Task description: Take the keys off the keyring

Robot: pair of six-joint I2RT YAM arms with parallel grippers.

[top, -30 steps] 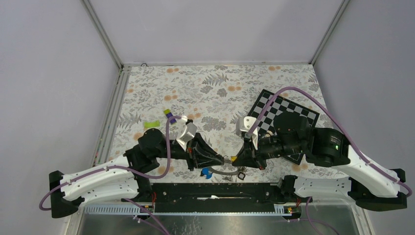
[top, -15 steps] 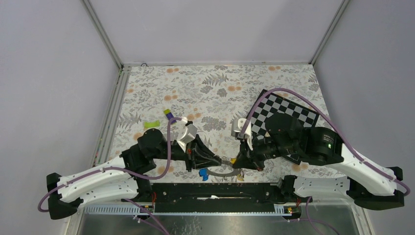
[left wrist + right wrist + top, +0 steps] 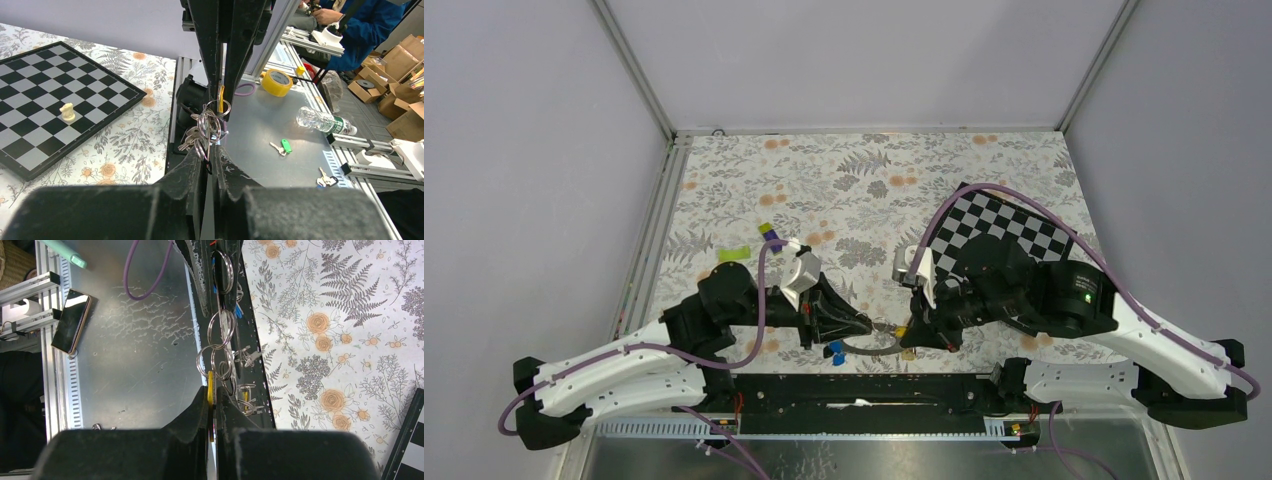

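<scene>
My left gripper and right gripper meet tip to tip over the table's near edge. The grey keyring shows as an arc hanging between them, with a blue key at its left end. In the left wrist view my left gripper is shut on the keyring's bundle of rings, and silver keys dangle to its left. In the right wrist view my right gripper is shut on a yellow key. A chain of thin rings runs from that key up to the left fingers.
A chessboard lies at the right of the floral table, with a white piece on it. Small green and purple bits lie at the left. Beyond the table edge, a metal bench holds a tape roll, bottle, loose keys and phone.
The right gripper has moved down a little, carrying its key with it. Both grips have stayed shut.
</scene>
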